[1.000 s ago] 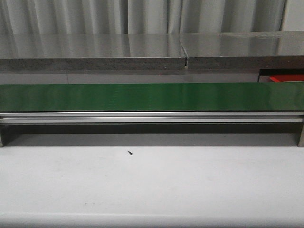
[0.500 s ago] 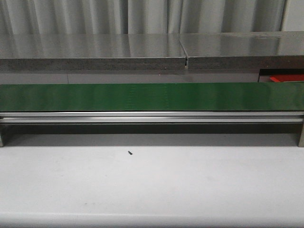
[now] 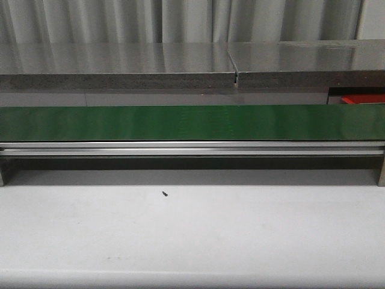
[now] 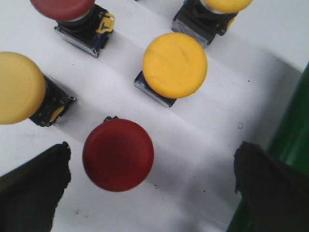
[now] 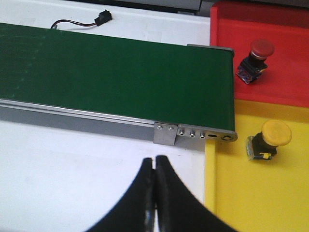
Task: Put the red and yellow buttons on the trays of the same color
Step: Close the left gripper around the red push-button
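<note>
Left claw: spread wide, its dark fingers standing either side of a bare gap, holding nothing; it hangs over the white desk among a loose cluster of buttons.
Nearest red button: a domed, matte red mushroom cap that hides nearly all of its black switch body; it sits on the desk just ahead of the gap.
Neighbouring buttons: a yellow-capped button on a black and metal block beyond it, another yellow one to one side, a second red one farther off.
Handling: probably light, rigid plastic. The smooth dome looks slippery, so I would pinch across the cap's rim or the squarer body beneath, squarely.
Belt: a long dark green conveyor belt crosses the desk in the front view.
Right claw: fingers pressed together, empty, near the belt's end.
Trays: a glossy red tray already holds one red button; the adjoining yellow tray holds one yellow button.
</note>
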You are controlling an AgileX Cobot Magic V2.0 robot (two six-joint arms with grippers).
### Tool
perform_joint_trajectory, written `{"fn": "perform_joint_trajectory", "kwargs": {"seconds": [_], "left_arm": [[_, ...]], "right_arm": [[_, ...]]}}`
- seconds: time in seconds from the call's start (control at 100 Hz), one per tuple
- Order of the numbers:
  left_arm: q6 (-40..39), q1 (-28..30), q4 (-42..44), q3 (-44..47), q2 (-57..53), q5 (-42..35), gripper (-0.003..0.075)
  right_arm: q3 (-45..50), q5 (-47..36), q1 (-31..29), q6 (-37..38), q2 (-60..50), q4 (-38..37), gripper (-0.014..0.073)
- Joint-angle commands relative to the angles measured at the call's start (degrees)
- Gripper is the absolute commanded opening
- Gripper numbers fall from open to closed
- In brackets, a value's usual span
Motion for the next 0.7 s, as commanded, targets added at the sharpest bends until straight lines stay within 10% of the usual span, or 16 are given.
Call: {"fn": "perform_joint_trajectory", "kwargs": {"seconds": [0.0, 0.69], "left_arm": [[-0.7, 0.1, -1.0, -2.2, -1.4, -1.4, 0.0662], [-0.8, 0.1, -0.4, -2.2, 0.6, -3.5, 0.0424]], "right_arm": [[-1.5, -3.4, 0.0, -0.5, -0.4, 1.0, -0.0117], [-1.5, -3.4, 0.0, -0.5, -0.4, 1.0, -0.0117]]}}
